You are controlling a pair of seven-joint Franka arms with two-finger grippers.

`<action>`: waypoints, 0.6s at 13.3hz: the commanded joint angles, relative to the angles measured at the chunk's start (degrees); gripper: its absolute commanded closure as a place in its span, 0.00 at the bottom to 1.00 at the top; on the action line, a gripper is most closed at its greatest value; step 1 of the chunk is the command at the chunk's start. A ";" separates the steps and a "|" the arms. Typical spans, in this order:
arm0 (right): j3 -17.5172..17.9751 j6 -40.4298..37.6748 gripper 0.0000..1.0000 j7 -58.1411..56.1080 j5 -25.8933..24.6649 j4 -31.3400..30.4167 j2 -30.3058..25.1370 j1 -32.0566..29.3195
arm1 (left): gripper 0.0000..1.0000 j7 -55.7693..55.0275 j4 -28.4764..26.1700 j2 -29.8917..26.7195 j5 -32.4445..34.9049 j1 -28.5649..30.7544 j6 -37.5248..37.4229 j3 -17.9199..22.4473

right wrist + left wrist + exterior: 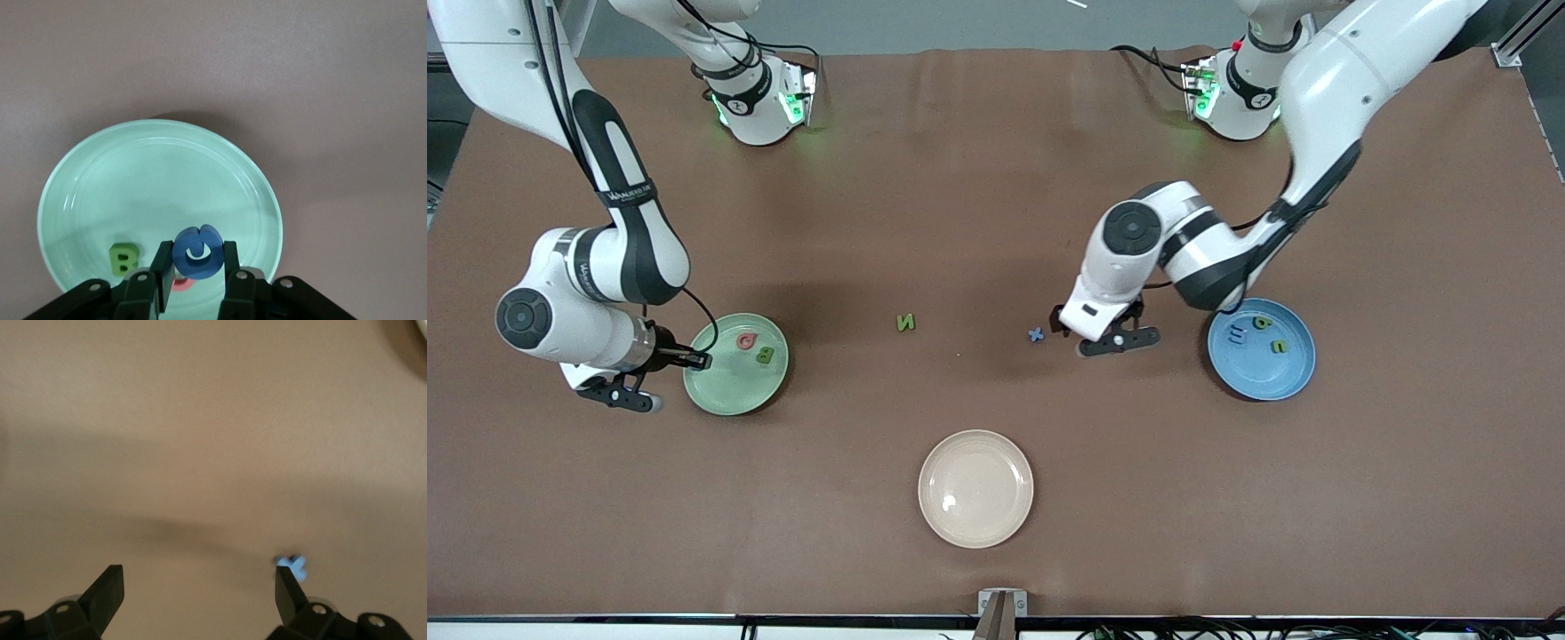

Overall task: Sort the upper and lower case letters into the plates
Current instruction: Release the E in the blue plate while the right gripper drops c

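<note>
1. Right gripper (195,275) fingers (162,263) clamp a blue letter (197,252) over the mint green plate (725,391), which holds a green B (766,356) and a red letter (745,340).
2. Left gripper (200,590) fingers spread wide over the worktop (978,213), just beside the blue x (1036,335), near the blue plate (1285,378).

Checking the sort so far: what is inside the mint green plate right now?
In the mint green plate lie a green letter B and a red letter, partly covered in the right wrist view. The right hand holds a blue letter over the plate.

Brown table (978,204): plates (735,364), loose letters (906,323)
</note>
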 commanded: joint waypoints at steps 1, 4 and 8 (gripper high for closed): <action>0.91 3.83 0.99 -1.09 -0.73 -2.29 0.75 -1.10 | 0.00 -8.39 6.18 3.82 -0.50 -7.48 0.30 4.97; 0.99 5.51 0.99 -2.15 -0.73 -2.91 2.06 -2.33 | 0.00 -10.01 7.86 6.99 -0.41 -9.25 1.18 5.07; 1.00 9.64 0.99 -2.06 -0.64 -5.99 2.68 -2.33 | 0.01 -9.92 7.95 9.19 -0.06 -10.22 3.03 5.16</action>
